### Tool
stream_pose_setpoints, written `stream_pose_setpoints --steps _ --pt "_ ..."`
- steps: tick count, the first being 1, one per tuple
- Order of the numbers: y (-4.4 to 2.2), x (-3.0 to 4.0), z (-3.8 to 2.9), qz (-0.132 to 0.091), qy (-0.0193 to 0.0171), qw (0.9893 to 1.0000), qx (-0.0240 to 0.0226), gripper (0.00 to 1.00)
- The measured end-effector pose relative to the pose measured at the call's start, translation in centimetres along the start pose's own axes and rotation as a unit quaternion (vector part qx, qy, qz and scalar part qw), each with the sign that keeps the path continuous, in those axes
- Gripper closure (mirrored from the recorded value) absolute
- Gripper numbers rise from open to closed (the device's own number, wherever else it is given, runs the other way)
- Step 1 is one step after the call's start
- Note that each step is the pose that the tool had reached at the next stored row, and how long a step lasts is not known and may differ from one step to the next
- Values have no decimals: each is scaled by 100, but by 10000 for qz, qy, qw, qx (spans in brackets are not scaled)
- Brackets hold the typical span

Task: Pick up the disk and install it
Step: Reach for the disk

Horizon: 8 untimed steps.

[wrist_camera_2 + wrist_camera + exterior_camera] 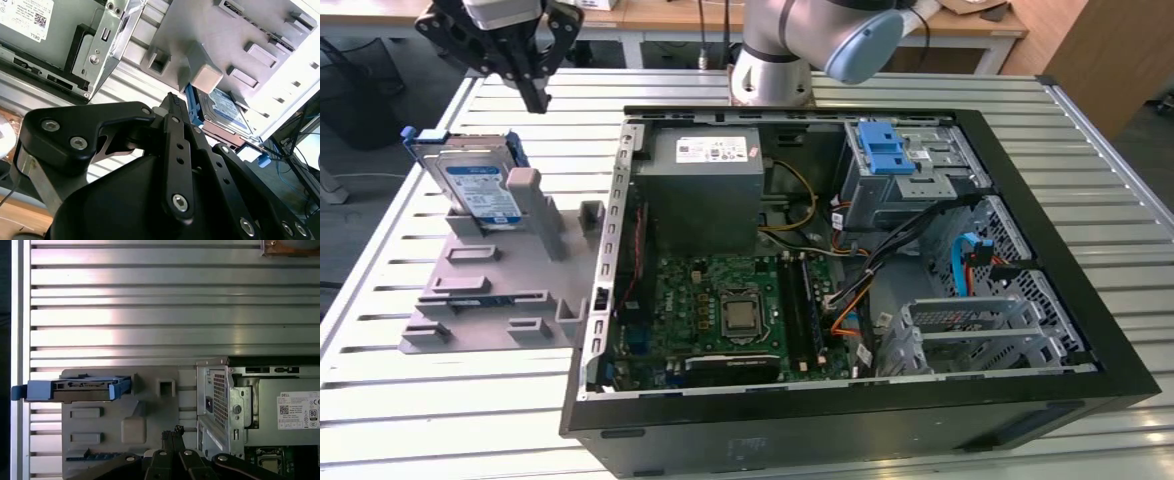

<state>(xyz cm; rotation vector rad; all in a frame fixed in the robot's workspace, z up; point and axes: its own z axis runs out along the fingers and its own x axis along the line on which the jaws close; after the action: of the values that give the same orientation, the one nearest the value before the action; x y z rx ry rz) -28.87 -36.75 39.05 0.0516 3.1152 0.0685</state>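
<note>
The disk (474,187), a silver drive with a blue-and-white label in a blue carrier, stands upright on edge in a grey holder (494,290) at the exterior view's left. My gripper (534,103) hangs above and behind it, apart from it, with its black fingers closed together on nothing. The first wrist view looks down on the disk's blue top edge (75,388), off to the side of the shut gripper (172,431). The second wrist view has the disk's label face (225,112) just beyond the gripper (172,97).
The open computer case (607,300) lies on the slatted metal table (480,410), right of the holder. Inside are the grey power supply (707,185), the green motherboard (734,310), loose cables and a metal drive cage with a light-blue latch (887,150). The arm's base (767,75) stands behind the case.
</note>
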Motion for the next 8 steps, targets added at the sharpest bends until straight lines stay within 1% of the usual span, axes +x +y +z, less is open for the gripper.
stream_pose_setpoints --steps 5,8 --pt "33 68 2 0 0 10000 0 89" --pt "41 86 1 0 1 10000 0 89"
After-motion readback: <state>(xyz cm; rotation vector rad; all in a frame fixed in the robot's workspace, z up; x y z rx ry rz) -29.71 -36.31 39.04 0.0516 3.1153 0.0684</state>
